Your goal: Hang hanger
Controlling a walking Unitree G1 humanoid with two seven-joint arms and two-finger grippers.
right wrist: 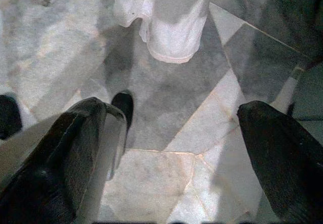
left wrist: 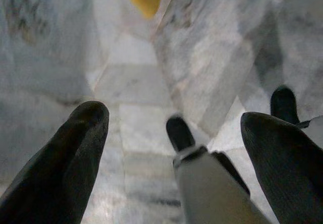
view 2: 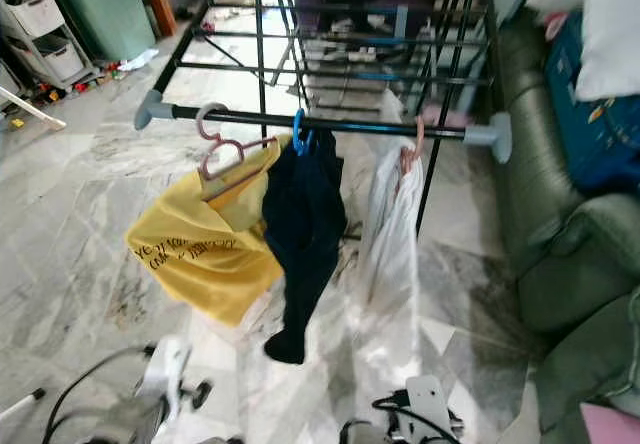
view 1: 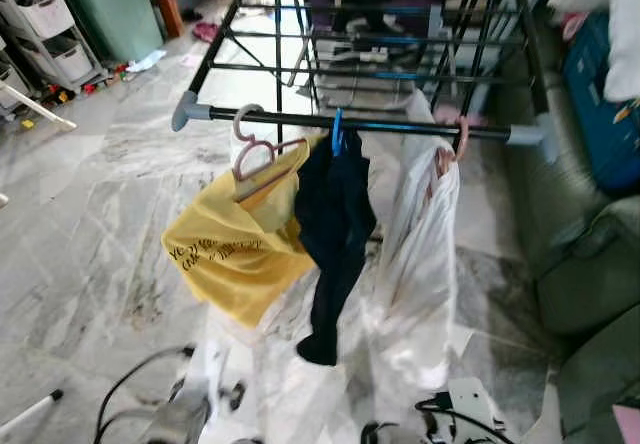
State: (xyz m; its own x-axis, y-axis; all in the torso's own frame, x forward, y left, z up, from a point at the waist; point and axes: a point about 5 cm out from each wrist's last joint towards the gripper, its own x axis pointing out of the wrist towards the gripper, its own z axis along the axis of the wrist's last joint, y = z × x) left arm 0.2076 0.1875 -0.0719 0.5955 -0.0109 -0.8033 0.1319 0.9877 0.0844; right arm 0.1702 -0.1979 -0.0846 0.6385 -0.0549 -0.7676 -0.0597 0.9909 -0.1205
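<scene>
- While the black metal drying rack (view 1: 360, 64) is standing on the grey marble floor (view 1: 90, 234), its front bar with grey end caps (view 2: 330, 123) is carrying three hangers.
- The pink plastic hanger (view 2: 225, 154) is hanging near the left end of that bar, tilted, and a yellow shirt with dark print (view 2: 200, 244) is drooping from it.
- A blue hanger hook (view 2: 299, 132) is sitting just beside it and holding a dark navy garment (view 2: 300, 234).
- Further right, another pink hanger (view 2: 410, 144) is carrying a white garment (view 2: 390, 234).
- A dark green sofa (view 2: 560, 224) is standing to the right of the rack.
- The left gripper (left wrist: 174, 148) is pointing down at the floor, its two black fingers spread wide and holding nothing.
- The right gripper (right wrist: 171, 153) is also hanging low over the tiles, fingers wide apart and empty, with the white garment's hem ahead of it.
</scene>
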